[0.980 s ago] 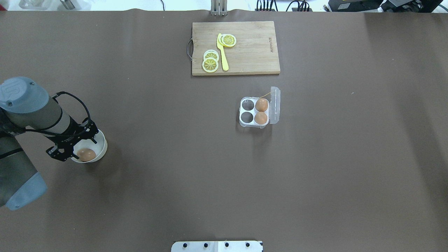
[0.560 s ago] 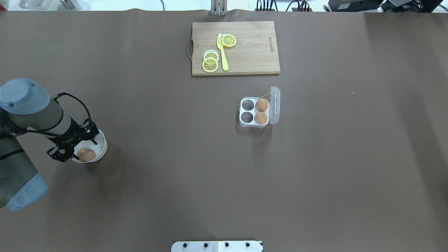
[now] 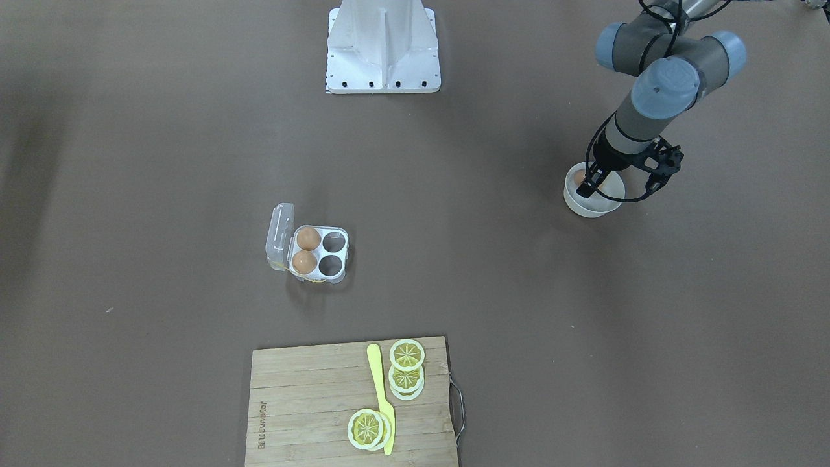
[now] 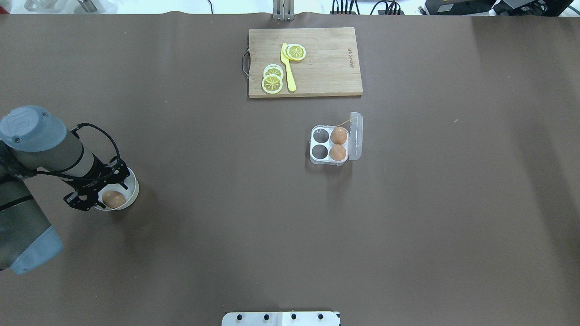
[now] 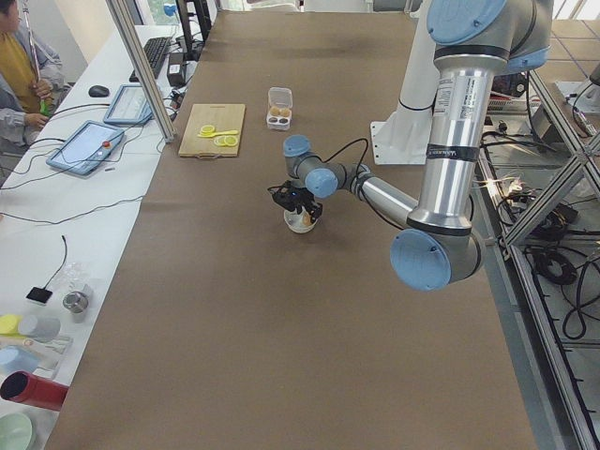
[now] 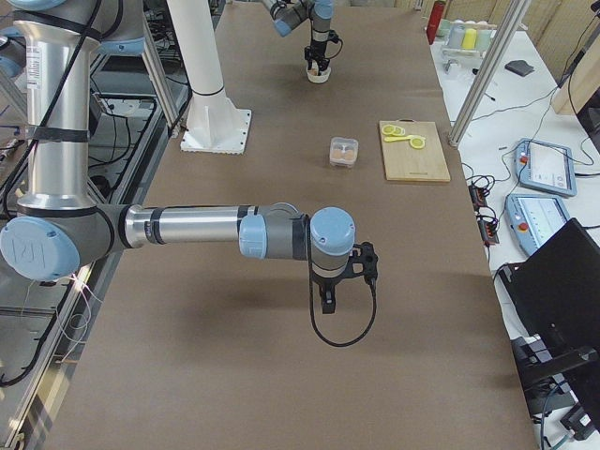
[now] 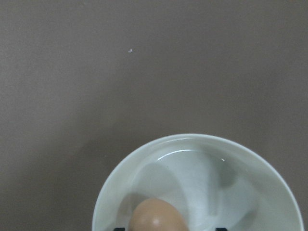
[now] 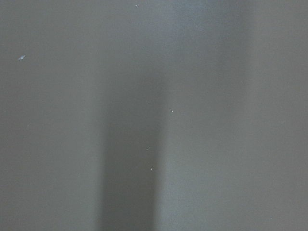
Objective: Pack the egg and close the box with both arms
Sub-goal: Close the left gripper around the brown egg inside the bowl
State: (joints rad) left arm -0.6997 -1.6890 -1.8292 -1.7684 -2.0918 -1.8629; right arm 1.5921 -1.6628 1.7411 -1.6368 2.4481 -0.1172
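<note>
Worrying mostly about the egg (image 4: 113, 199): it is smooth and sits loose on the curved floor of the white bowl (image 4: 134, 185). If I close on it off-centre, I judge it could roll away from the pads or squirt out as the jaws meet. Squeeze too hard and the shell may crack; too lightly and it may drop on the long carry to the box (image 4: 312, 146). A finger catching the rim could also tip or drag the bowl, which looks light and which nothing is holding down.

The egg lies between the fingers of the left gripper (image 4: 100, 190), whose jaws stand wide, one on each side of it inside the bowl's rim. In the wrist view the egg (image 7: 159, 217) is not centred. It sits nearer the fingertip on that view's left, at the very bottom edge and partly cut off, so I cannot tell how deep the tips reach beside it.

The bowl stands far over on the left of the table (image 4: 290, 235). The box is near the middle, well apart to the right, with its lid (image 4: 357, 136) open on its right side. Two other eggs (image 4: 338, 136) fill its right cups, and the two left cups (image 4: 320, 151) are empty. The right gripper (image 6: 325, 302) hangs over the table further right; its jaws stand wide open.
</note>
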